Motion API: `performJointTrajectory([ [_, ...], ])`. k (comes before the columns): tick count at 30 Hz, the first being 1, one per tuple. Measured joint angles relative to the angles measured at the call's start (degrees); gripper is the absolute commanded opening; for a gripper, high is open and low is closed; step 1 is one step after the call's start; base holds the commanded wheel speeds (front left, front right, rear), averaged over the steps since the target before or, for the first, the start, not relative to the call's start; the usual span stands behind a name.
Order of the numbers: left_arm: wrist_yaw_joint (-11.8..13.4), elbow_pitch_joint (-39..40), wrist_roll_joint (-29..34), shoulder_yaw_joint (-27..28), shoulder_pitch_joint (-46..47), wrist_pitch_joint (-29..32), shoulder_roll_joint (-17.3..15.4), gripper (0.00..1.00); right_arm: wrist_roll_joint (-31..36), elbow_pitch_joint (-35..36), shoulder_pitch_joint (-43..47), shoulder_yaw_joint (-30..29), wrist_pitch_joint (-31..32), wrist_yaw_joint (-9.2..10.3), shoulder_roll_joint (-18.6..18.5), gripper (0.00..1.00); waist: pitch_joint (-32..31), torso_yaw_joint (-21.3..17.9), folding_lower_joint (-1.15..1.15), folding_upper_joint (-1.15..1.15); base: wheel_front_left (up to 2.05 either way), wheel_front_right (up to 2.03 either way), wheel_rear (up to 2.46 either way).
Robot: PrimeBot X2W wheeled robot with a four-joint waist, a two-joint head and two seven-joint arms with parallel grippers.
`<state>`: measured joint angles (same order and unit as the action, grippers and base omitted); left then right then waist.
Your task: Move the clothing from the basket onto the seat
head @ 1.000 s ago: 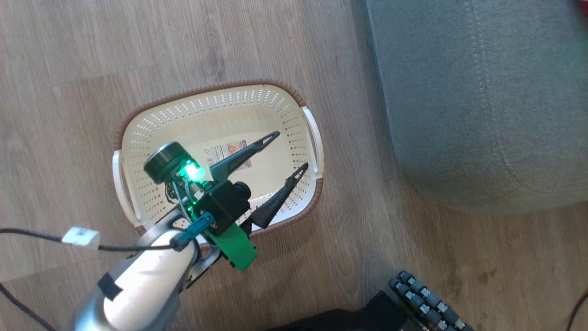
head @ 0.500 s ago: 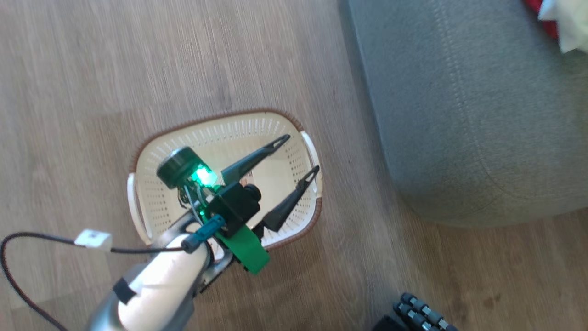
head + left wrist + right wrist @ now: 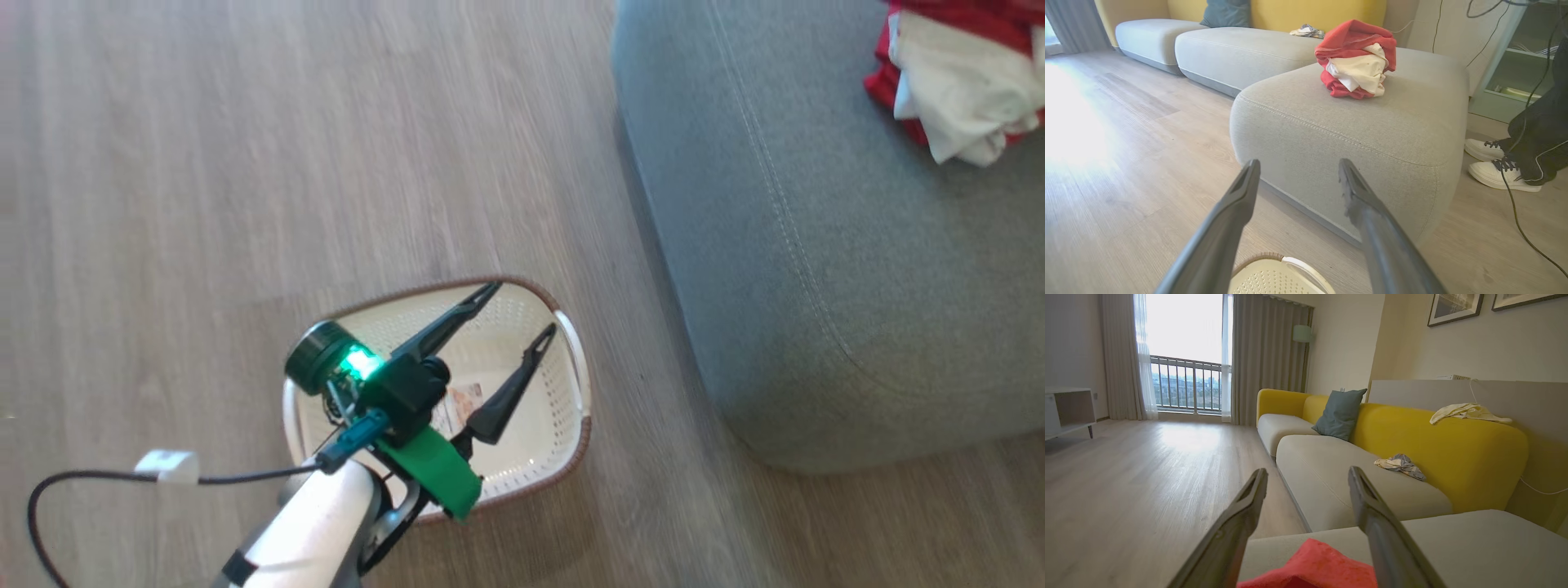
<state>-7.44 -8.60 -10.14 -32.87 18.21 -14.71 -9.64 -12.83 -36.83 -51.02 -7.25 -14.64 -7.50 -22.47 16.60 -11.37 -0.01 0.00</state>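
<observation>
1. The grey seat (image 3: 816, 286) takes up the right side of the head view. Its rounded corner bulges toward the lower right, and it stands close beside the basket but apart from it.
2. The cream basket (image 3: 549, 425) stands on the wood floor (image 3: 245, 163) at lower centre. A bare patch of its bottom carries a label, and no garment can be seen in the part the arm leaves visible. By that evidence the move looks all but done.
3. The clothing (image 3: 955, 98), a red-and-white bundle, sits on the seat at the upper right corner of the frame. In the left wrist view it is heaped loosely on the cushion top (more a pile than a fold).
4. The left tool (image 3: 522, 307) hangs above the basket with its fingers spread, gripping nothing. A careless sweep from there could clip the rim and send the light basket skidding or tipping.
5. The right tool (image 3: 1307, 471), seen in its own wrist view, is also spread wide and holds nothing, with red cloth lying just beneath its fingers at bottom centre. A fingertip could snag a loose fold as the arm pulls away and drag the pile toward the cushion's edge and the floor.
</observation>
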Motion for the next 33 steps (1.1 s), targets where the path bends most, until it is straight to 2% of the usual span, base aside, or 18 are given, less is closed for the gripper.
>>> performJointTrajectory([
  [4, 0.0, -0.7, 0.2, 4.3, -1.6, 0.0, 1.5, 1.00, -2.8, 6.7, 6.7, 0.2, 0.0, 0.00, 1.0, 1.00, -3.0, 1.9, 0.00, 0.00, 0.00, 0.00, 0.00],
  [8, 0.2, -1.7, 0.2, 11.2, -4.0, 0.0, 3.8, 1.00, -5.8, 13.0, 14.4, 1.8, 0.0, 0.00, 3.4, 1.00, -5.7, 3.9, 0.00, 0.00, 0.00, 0.00, 0.00],
  [17, 3.6, -1.4, 1.8, 22.3, -8.7, 0.0, 6.3, 1.00, -6.8, 21.5, 28.9, 5.8, 0.0, 0.00, 7.1, 1.00, -11.1, 9.3, 0.00, 0.00, 0.00, 0.00, 0.00],
  [22, 5.1, -1.0, 2.7, 24.8, -11.4, 0.0, 6.6, 1.00, -7.8, 22.4, 35.3, 7.5, 0.0, 0.00, 10.4, 1.00, -13.4, 12.1, 0.00, 0.00, 0.00, 0.00, 0.00],
  [24, 5.1, -1.0, 2.7, 25.1, -12.5, 0.0, 6.7, 1.00, -10.3, 21.9, 37.7, 8.1, 0.0, 0.00, 12.2, 1.00, -14.2, 13.0, 0.00, 0.00, 0.00, 0.00, 0.00],
  [28, 6.1, -1.1, 2.0, 25.2, -14.6, 0.0, 6.7, 1.00, -12.0, 20.0, 41.6, 11.9, 0.0, 0.00, 12.7, 1.00, -15.6, 14.6, 0.00, 0.00, 0.00, 0.00, 0.00],
  [33, 7.2, -1.6, 1.4, 25.1, -16.4, 0.0, 6.7, 1.00, -10.9, 18.7, 43.6, 11.3, 0.0, 0.00, 14.0, 1.00, -16.6, 16.0, 0.00, 0.00, 0.00, 0.00, 0.00],
])
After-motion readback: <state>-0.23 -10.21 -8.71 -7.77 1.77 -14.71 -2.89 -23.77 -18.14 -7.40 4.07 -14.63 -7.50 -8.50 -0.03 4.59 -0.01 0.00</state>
